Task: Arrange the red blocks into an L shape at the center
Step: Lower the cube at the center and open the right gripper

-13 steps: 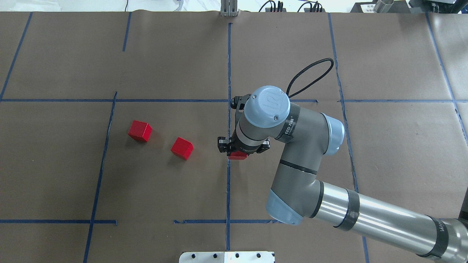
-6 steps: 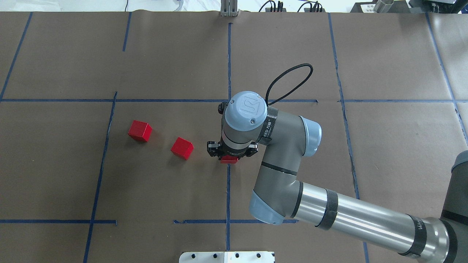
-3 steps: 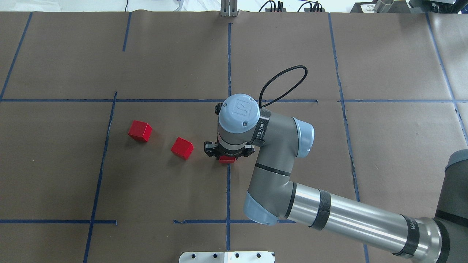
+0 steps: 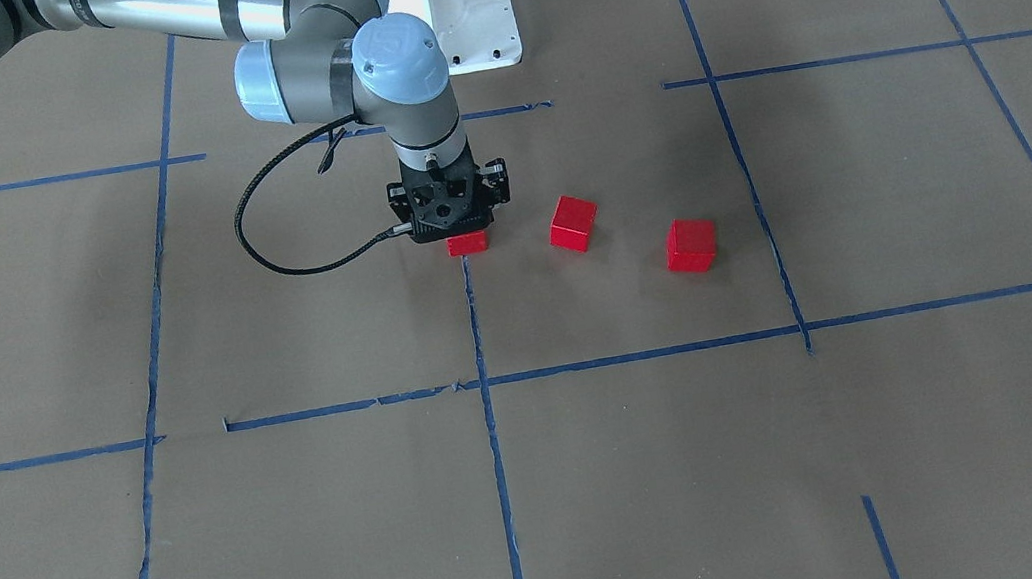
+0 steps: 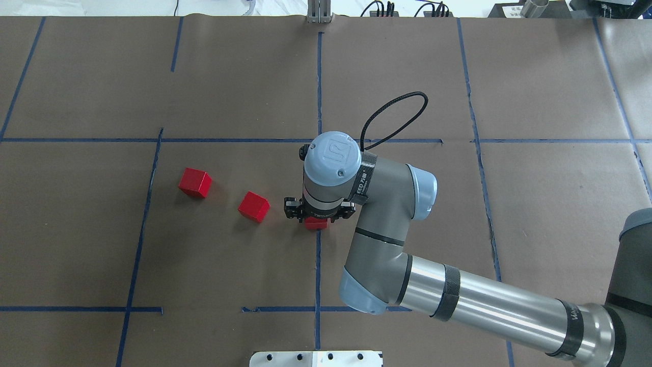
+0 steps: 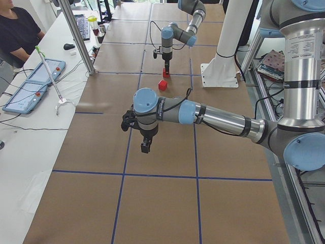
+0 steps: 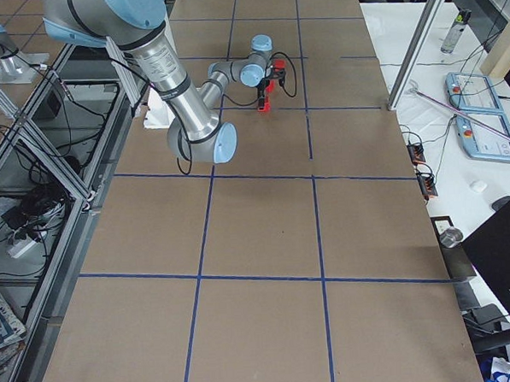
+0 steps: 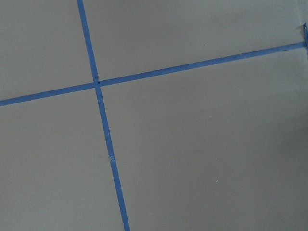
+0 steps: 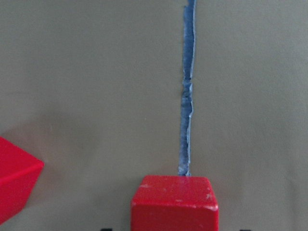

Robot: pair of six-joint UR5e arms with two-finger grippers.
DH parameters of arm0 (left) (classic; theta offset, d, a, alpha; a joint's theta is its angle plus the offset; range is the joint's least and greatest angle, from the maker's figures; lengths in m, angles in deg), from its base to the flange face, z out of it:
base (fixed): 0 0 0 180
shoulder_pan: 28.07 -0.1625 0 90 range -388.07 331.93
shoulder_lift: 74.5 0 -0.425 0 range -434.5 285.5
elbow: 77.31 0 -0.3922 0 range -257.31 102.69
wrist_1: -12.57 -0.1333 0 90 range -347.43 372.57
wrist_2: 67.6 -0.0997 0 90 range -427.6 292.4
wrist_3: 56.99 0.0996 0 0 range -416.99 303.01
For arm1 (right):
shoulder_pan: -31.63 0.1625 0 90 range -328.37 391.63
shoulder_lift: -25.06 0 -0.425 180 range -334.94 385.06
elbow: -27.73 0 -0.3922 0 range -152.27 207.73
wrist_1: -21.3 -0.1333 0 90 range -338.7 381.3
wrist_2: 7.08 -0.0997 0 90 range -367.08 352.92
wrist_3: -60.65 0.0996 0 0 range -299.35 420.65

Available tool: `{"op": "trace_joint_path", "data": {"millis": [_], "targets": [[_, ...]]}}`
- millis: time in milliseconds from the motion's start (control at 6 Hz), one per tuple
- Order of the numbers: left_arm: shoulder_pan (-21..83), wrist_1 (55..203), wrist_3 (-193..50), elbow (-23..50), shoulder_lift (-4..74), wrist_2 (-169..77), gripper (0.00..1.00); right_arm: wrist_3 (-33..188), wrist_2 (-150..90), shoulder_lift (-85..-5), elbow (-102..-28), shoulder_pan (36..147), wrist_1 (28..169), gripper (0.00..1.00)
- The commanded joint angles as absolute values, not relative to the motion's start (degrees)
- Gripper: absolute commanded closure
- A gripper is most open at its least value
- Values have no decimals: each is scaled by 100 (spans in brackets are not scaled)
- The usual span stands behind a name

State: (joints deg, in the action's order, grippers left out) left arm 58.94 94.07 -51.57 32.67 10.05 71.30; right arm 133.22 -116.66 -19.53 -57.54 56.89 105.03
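Three red blocks show. My right gripper (image 5: 317, 219) stands upright over the central blue tape line (image 5: 318, 265) and is opening around one red block (image 5: 316, 224), low at the brown paper; I cannot tell if it touches. The same gripper (image 4: 457, 229) and block (image 4: 467, 243) show in the front view, and the block fills the bottom of the right wrist view (image 9: 174, 202). A second block (image 5: 253, 206) lies just left of it, tilted. A third (image 5: 195, 182) lies further left. My left gripper (image 6: 145, 147) hangs over bare paper; I cannot tell its state.
The white base plate (image 5: 316, 358) sits at the near edge of the table. A black cable (image 5: 395, 114) loops from the right wrist. An operator (image 6: 18, 30) sits beside the table with tablets, in the left side view.
My right gripper has carried its red block leftward to the central tape line, nearer the second block. In the last half second it has been opening. The two loose blocks have not moved.
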Motion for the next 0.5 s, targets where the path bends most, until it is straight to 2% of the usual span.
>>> {"op": "trace_joint_path", "data": {"millis": [0, 333], "targets": [[5850, 9422, -5145, 3334, 1057, 7136, 0, 13298, -11729, -2080, -6416, 5955, 10926, 0], [5132, 9936, -5667, 3387, 1250, 7153, 0, 13298, -11755, -2781, -7418, 6220, 10929, 0]]}}
